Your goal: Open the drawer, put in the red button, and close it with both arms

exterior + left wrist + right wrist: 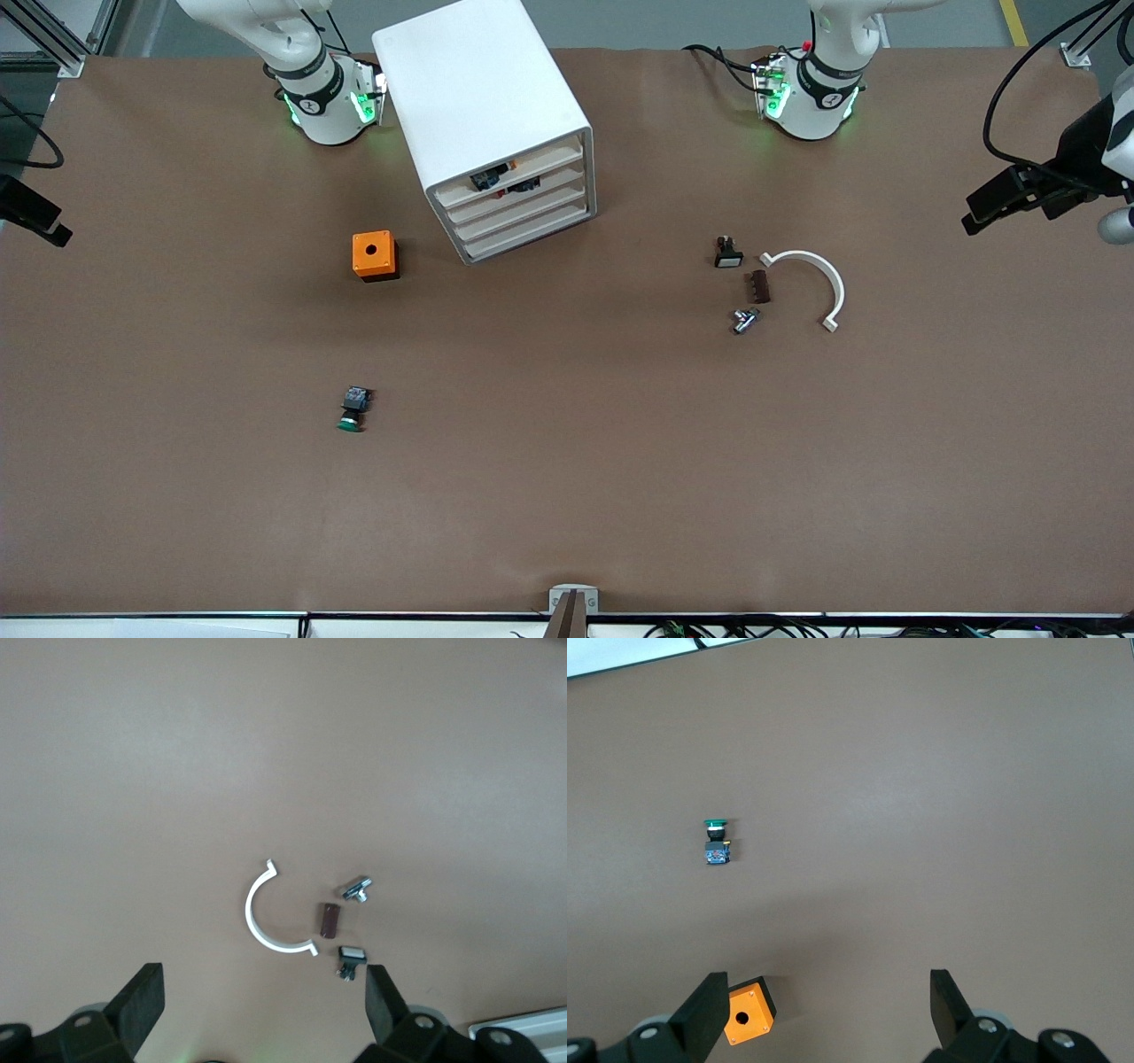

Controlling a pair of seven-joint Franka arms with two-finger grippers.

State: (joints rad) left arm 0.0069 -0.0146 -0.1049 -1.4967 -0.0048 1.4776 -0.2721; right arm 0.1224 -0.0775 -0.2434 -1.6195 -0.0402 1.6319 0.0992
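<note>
The white cabinet (483, 97) stands between the arm bases, and a corner of it shows in the left wrist view (524, 1026). All of its drawers, including the second one down (524, 197), sit flush with its front. Small dark and blue parts with a speck of red (502, 190) show above the upper drawer fronts; I cannot tell whether that is the red button. No red button lies on the table. My left gripper (261, 1010) is open and empty, high over the table near a white arc (264, 920). My right gripper (827, 1014) is open and empty, high over an orange box (749, 1014).
The orange box (375, 255) sits beside the cabinet. A green-capped button (353, 410) (715, 840) lies nearer the front camera. The white arc (813, 282), a brown block (760, 286), a metal part (744, 320) and a small black switch (728, 253) lie toward the left arm's end.
</note>
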